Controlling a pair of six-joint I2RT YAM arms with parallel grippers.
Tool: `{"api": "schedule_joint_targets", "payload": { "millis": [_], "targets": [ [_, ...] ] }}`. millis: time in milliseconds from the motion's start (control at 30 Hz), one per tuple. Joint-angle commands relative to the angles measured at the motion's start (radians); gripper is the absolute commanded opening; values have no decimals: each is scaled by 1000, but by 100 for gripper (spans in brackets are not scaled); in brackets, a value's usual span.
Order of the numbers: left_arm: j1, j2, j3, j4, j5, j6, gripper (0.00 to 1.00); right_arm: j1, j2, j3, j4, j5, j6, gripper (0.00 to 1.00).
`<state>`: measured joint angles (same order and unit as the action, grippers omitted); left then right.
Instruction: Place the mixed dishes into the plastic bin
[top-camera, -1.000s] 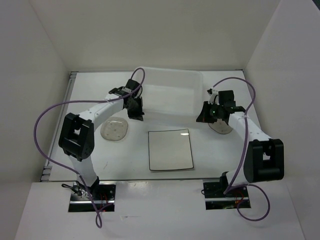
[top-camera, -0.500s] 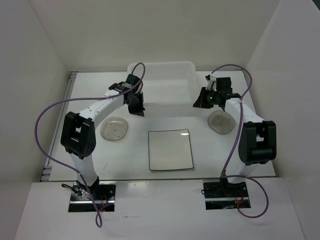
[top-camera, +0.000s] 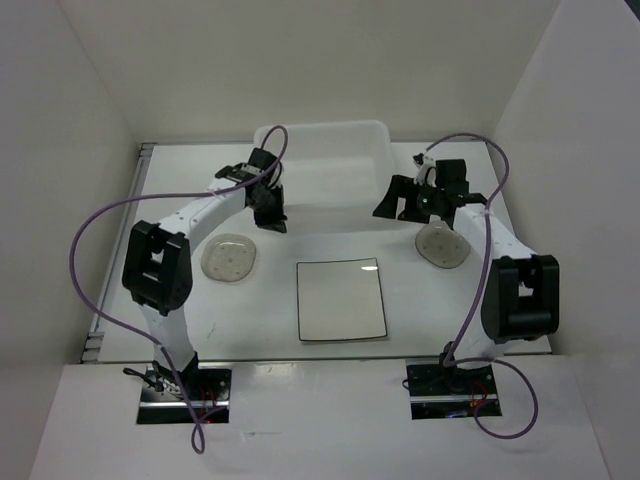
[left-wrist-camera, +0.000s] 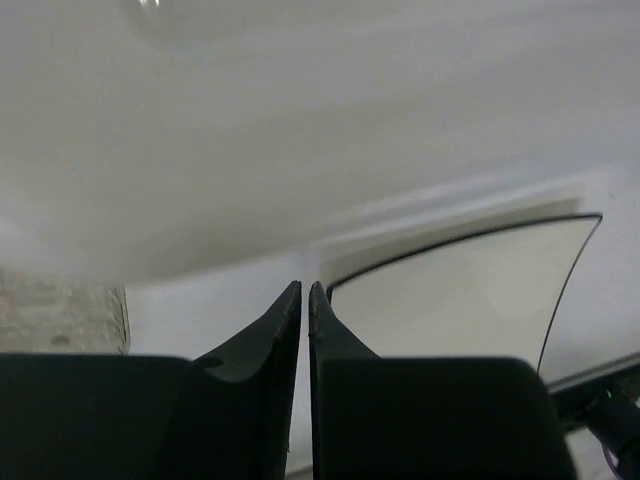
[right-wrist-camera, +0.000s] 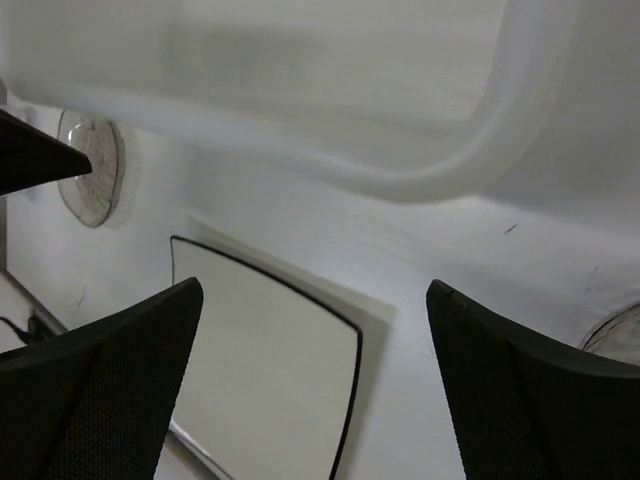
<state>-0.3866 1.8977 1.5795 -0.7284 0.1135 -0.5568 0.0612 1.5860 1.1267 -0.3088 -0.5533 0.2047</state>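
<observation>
Seen from above, two white robot arms reach across a white worktop (top-camera: 250, 320) toward the plastic bin (top-camera: 320, 150), a translucent tub with rounded corners at the upper centre of the frame. The square plate (top-camera: 341, 300), flat and white with a thin dark rim, lies on the worktop at the centre, outside the bin. The left speckled dish (top-camera: 230, 259), small, round and greyish, lies to the left of the plate. The right speckled dish (top-camera: 443, 245) lies to the plate's upper right.

The left wrist view adds what the overhead view cannot show: the left pincer (left-wrist-camera: 305, 287) is clenched to a hairline slit and grasps nothing, with the plate's curved dark rim at its right.

The right wrist view shows the right pincer (right-wrist-camera: 312, 290) released, its dark fingers wide apart and empty. The bin's smooth rolled rim curves, blurred, across the top of that frame.
</observation>
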Motion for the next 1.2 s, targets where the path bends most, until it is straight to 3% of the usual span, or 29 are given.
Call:
{"api": "schedule_joint_targets", "payload": {
  "millis": [0, 133, 333, 467, 900, 1167],
  "targets": [
    [2, -146, -113, 21, 69, -46, 13, 5, -122, -91, -73, -59, 53, 100],
    [-11, -281, -307, 96, 144, -132, 35, 5, -150, -166, -141, -36, 67, 100],
    [-60, -383, -469, 145, 176, -218, 69, 14, -155, -249, -130, -59, 108, 100],
    [-112, -393, -553, 167, 204, -265, 82, 14, -89, -260, -139, -50, 119, 100],
    [-219, -384, -701, 300, 193, -336, 82, 173, -104, -352, -119, -1, 170, 100],
    [-259, -351, -786, 477, 193, -434, 73, 213, -26, -373, -90, 0, 191, 100]
  ]
}}
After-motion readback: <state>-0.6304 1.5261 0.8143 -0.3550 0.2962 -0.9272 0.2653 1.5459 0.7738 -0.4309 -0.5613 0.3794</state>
